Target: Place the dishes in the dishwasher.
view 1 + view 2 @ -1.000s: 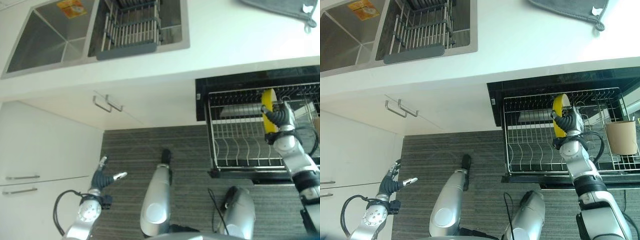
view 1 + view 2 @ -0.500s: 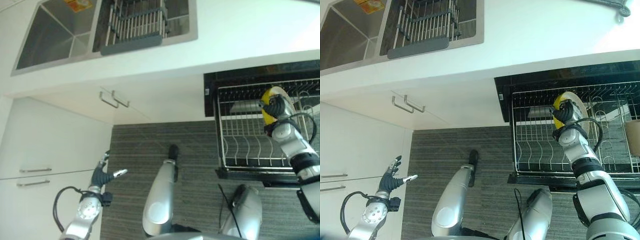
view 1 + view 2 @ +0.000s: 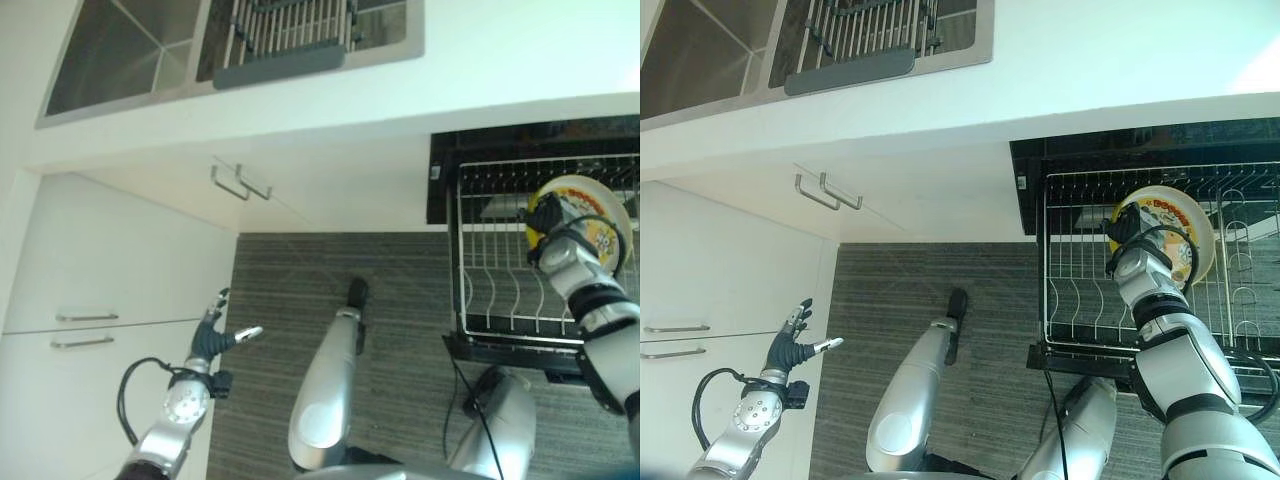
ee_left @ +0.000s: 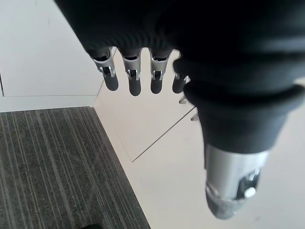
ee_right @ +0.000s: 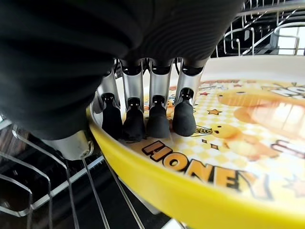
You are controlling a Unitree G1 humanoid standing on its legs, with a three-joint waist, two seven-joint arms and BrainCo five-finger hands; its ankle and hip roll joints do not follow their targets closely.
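A yellow-rimmed plate with a cartoon print hangs over the pulled-out wire rack of the dishwasher, its printed face turned toward me. My right hand is shut on it at its left edge. In the right wrist view the dark fingertips press on the plate's face and the thumb sits under the rim, with rack wires just behind. My left hand hangs low at the left over the floor beside the white cabinets, fingers spread and open, holding nothing.
A steel sink with a wire drying rack in it is set into the white counter at the top. Cabinet handles and drawer handles stick out at the left. Grey striped floor lies between the cabinets and the dishwasher.
The camera has shifted, sliding the whole scene right. My right hand has turned the plate from edge-on to face-on over the rack. The left hand has hardly moved.
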